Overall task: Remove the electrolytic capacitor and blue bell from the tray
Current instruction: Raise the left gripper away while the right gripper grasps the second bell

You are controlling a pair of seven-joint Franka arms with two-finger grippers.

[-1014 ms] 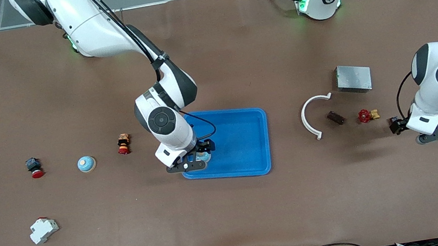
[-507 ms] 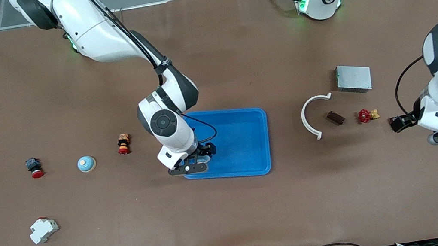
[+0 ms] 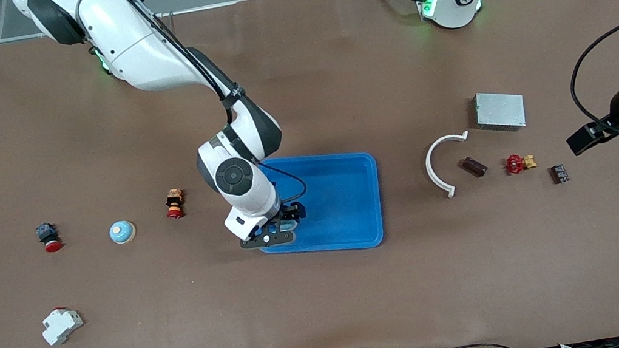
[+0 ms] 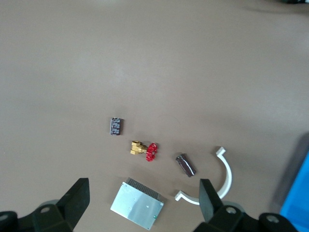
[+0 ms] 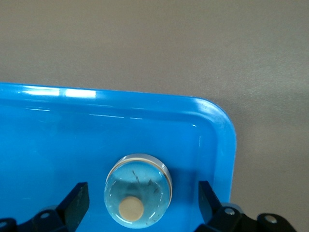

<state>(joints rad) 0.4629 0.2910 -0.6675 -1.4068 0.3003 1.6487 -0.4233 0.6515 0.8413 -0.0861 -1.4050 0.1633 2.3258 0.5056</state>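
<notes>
My right gripper [image 3: 279,226] hangs low over the blue tray [image 3: 343,193], at the tray's corner toward the right arm's end of the table and nearest the front camera. Its fingers [image 5: 77,200] stand wide apart and grip nothing. A bell [image 5: 138,190] sits on the tray floor directly below, between the two fingers, touching neither as far as I can see. It is a pale blue dome with a tan button on top, just beside the tray's rim.

My left gripper [image 4: 142,205] is up in the air over the left arm's end of the table, jaws spread wide and empty. Below it, on the brown table [image 3: 327,294], lies the capacitor [image 3: 558,174], a small dark cylinder on its side, on bare mat and well apart from the tray. Next to it, toward the tray, comes a red-and-brass valve [image 3: 519,163], then a small brown block [image 3: 474,166], then a white curved clip [image 3: 442,163]. A grey metal box [image 3: 499,110] lies farther from the front camera than those.

Out toward the right arm's end from my right gripper sit a red-and-yellow button [image 3: 174,203], a second blue bell [image 3: 122,231], and a black-and-red switch [image 3: 47,236] in a row. A white breaker [image 3: 61,325] lies nearer the front camera than these.
</notes>
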